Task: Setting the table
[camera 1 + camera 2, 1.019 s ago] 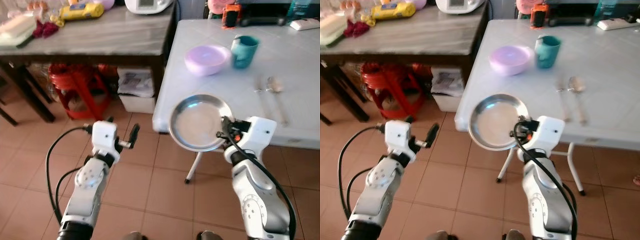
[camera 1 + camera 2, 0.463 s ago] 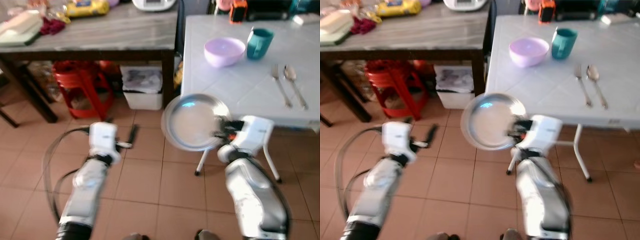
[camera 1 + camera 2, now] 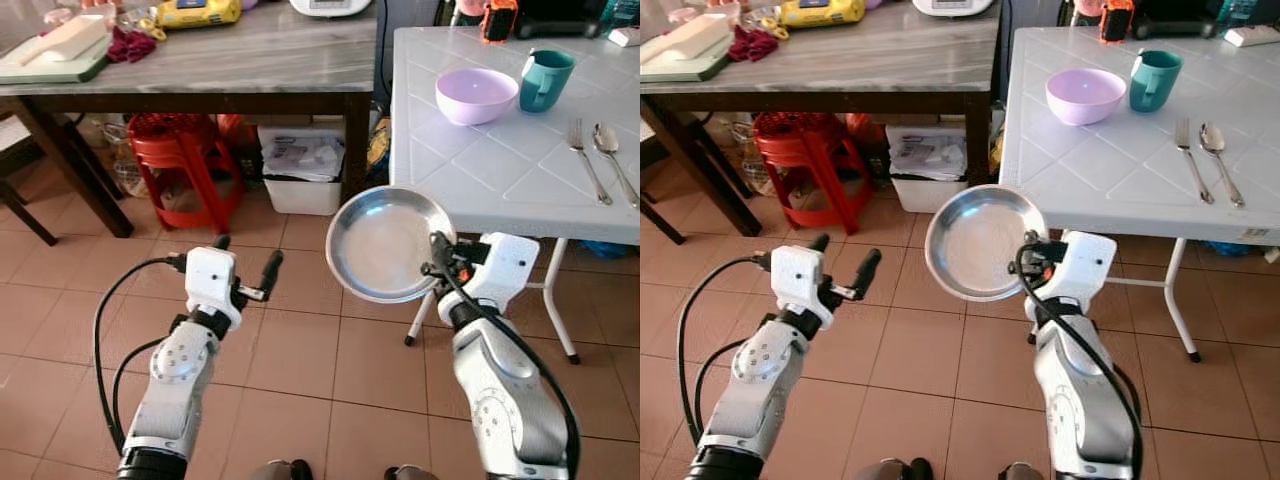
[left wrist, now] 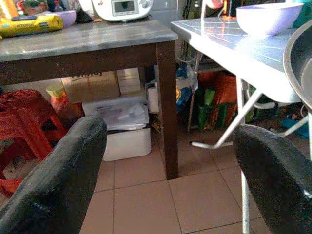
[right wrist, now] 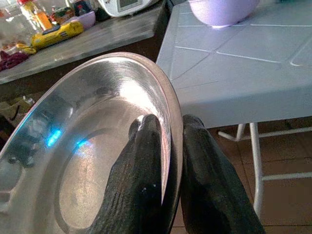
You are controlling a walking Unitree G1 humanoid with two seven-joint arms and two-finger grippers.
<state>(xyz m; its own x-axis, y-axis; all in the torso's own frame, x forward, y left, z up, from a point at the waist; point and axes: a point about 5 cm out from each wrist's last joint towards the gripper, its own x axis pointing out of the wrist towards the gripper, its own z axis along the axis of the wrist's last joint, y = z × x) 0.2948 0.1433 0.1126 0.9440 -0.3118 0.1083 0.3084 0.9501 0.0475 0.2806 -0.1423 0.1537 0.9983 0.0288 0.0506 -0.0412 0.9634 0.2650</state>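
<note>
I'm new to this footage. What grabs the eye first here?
A shiny metal plate, pinched at its rim by the right tool, held over the tiled floor before the white table. On that table stand a lilac bowl and a teal mug.

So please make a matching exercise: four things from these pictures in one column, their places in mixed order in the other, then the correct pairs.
1. steel plate
2. purple bowl
3. red stool
4. fork

a. under the dark table
b. beside the spoon
c. held by the right gripper
d. next to the teal mug

Pairs: 1-c, 2-d, 3-a, 4-b
</note>
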